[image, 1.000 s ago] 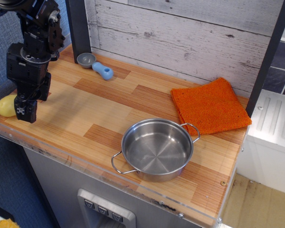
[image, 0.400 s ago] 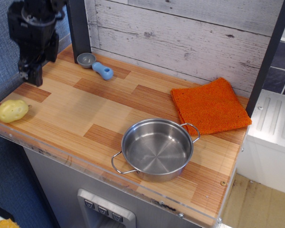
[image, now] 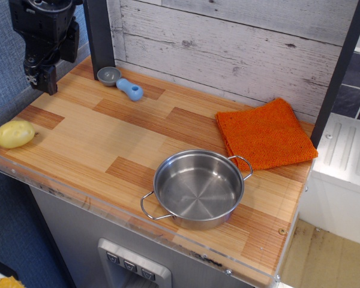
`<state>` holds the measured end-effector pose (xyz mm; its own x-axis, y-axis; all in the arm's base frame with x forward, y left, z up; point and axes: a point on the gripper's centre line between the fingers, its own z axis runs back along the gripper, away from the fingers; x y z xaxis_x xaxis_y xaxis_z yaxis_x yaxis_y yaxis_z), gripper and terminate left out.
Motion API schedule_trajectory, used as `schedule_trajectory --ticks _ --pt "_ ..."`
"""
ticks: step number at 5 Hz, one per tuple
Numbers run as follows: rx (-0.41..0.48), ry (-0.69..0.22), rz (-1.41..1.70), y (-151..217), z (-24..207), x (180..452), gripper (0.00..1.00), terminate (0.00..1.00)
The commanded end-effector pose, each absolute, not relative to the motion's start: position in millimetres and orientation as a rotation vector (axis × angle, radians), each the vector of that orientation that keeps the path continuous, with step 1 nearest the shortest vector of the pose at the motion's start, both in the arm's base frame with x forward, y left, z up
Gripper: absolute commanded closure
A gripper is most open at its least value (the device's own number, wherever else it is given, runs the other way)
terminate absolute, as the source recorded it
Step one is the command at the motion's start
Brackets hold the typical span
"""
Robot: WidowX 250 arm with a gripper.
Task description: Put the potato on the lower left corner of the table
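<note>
The pale-yellow potato [image: 14, 133] lies on the wood-plank table [image: 108, 144] at its near left corner, just inside the clear rim. My black gripper [image: 41, 77] hangs well above the table's left side, clear of the potato and further back. Its fingers [image: 47, 78] point down with nothing between them; from this angle I cannot see whether the jaws stand apart.
A steel pot [image: 197, 188] stands near the front middle. An orange cloth [image: 266, 133] lies at the back right. A grey scoop with a blue handle [image: 121, 83] lies at the back left by a dark post [image: 99, 33].
The gripper has let go of the potato and risen up and back from the left corner. The potato stays on the table, rolled slightly between the last two frames.
</note>
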<state>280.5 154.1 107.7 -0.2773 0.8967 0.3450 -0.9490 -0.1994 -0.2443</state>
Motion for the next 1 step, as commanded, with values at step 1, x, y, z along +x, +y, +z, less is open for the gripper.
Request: schedule_trajectory --ticks 1 --pt "0.118 -0.53 1.792 157.8 126.8 281.9 0.0 1.0"
